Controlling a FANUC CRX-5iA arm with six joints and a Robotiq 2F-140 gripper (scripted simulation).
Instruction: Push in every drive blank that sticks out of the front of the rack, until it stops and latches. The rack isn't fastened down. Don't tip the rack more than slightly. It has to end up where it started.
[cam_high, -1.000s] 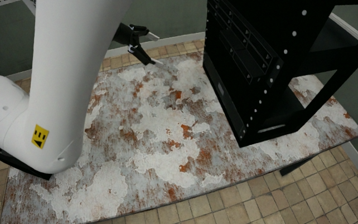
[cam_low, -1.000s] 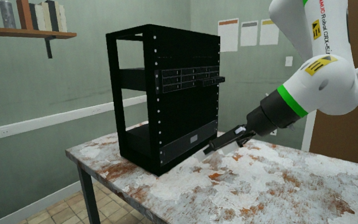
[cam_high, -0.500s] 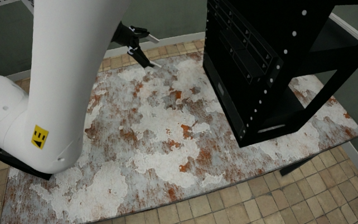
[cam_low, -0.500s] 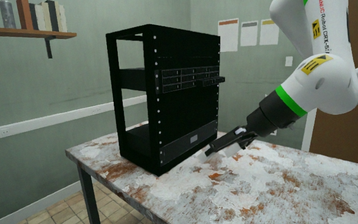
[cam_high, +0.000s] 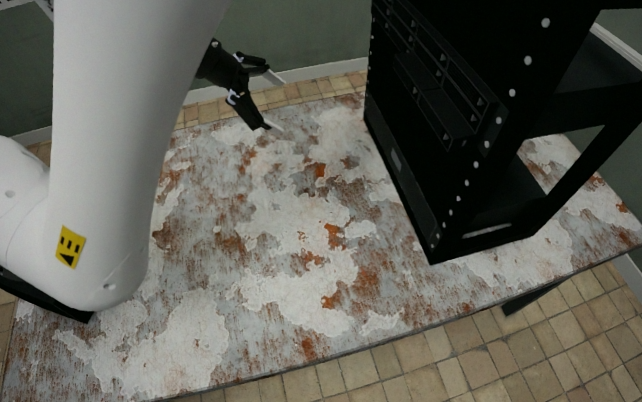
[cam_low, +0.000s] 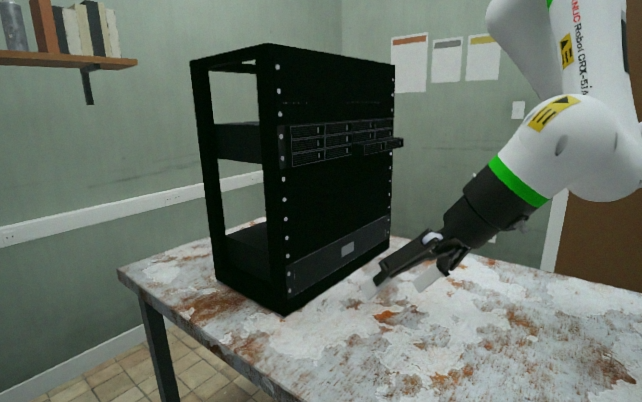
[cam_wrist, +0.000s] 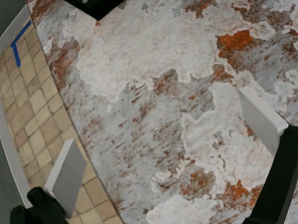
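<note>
The black rack (cam_high: 415, 165) (cam_low: 330, 195) stands upright on the table; its dark corner (cam_wrist: 97, 7) shows at the top of the wrist view. Its drive unit has rows of dark drive blanks. In the bottom row, two neighbouring blanks stick out, one (cam_high: 447, 120) (cam_low: 372, 148) beside the other (cam_high: 415, 75) (cam_low: 394, 143), at the right end in the exterior view. The other blanks look about flush, though the dark front makes small offsets hard to tell. My gripper (cam_high: 281, 106) (cam_low: 394, 289) (cam_wrist: 158, 128) is open and empty, in front of the rack, lower than the blanks and apart from it.
The worn table (cam_high: 300, 210) (cam_low: 450, 350) (cam_wrist: 135, 115) carries the rack and the arm's base. A dark panel with a pale label (cam_high: 396, 159) (cam_low: 347, 249) fills the rack's lower front. A wall shelf (cam_low: 65, 60) with books is behind the rack. The table edge shows left in the wrist view.
</note>
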